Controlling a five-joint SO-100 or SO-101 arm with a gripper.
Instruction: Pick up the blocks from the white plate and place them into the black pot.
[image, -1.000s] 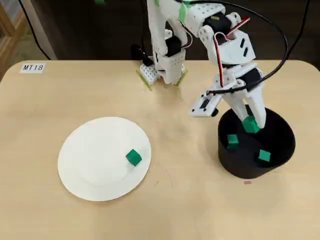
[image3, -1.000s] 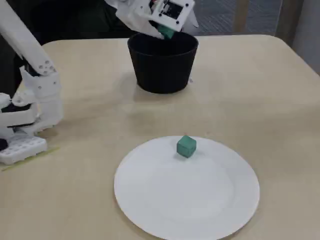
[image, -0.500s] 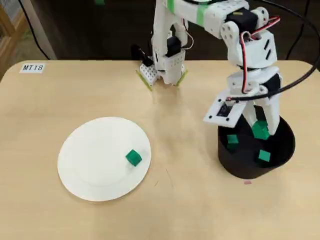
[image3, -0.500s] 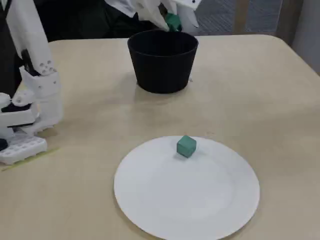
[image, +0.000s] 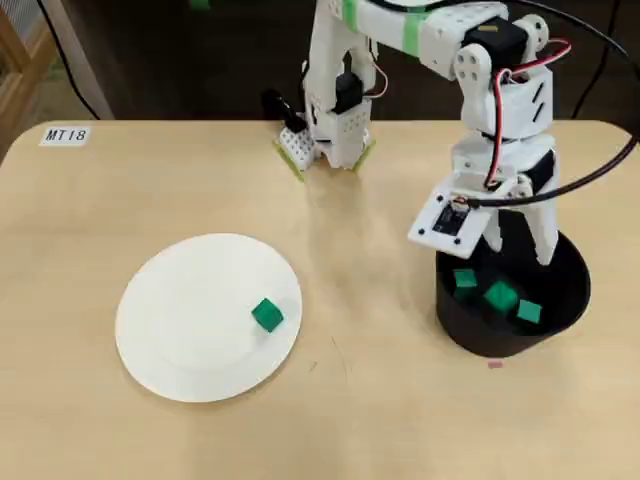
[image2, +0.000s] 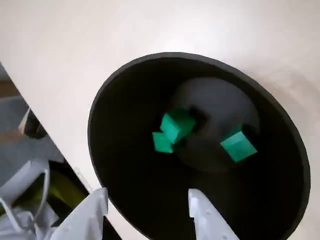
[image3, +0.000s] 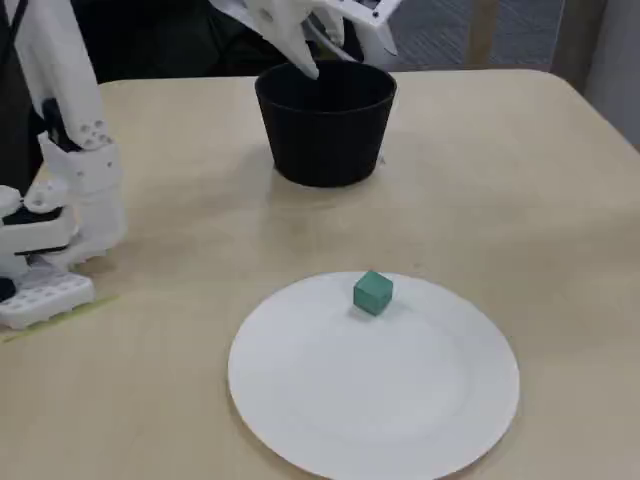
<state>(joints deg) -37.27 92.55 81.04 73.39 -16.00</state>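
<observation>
We hold our white two-finger gripper (image: 520, 245) above the matte black, round, tapered pot (image: 452, 318), fingers parted wide and holding nothing; in the wrist view the two pale fingertips (image2: 202, 215) stand well apart at the bottom edge with only the pot's dark mouth between them. That spread, directly over the opening, suits a release: anything let go here falls inside the walls and not onto the pale wooden table (image: 380, 420).

Below the fingers, two small bright green cubes lie on the pot's floor, and a third is still dropping in. Two of the three overlap in view near the middle, and the other (image2: 238, 145) sits apart, further to the right in the wrist view. In the overhead view all three show inside the rim (one is blurred, as it has not settled yet).

The fourth green cube (image: 267, 315) is far from the fingers, on the round plain white shallow plate (image: 160, 350), near the plate's edge on the side toward the pot. We judge the task three-quarters done, with that cube the next to fetch.

The only writing we can read is a small white label (image: 66, 135) at the table's far-left corner in the overhead view, marked "MT18". No brand marks are legible on the arm or the small board beside the gripper.
</observation>
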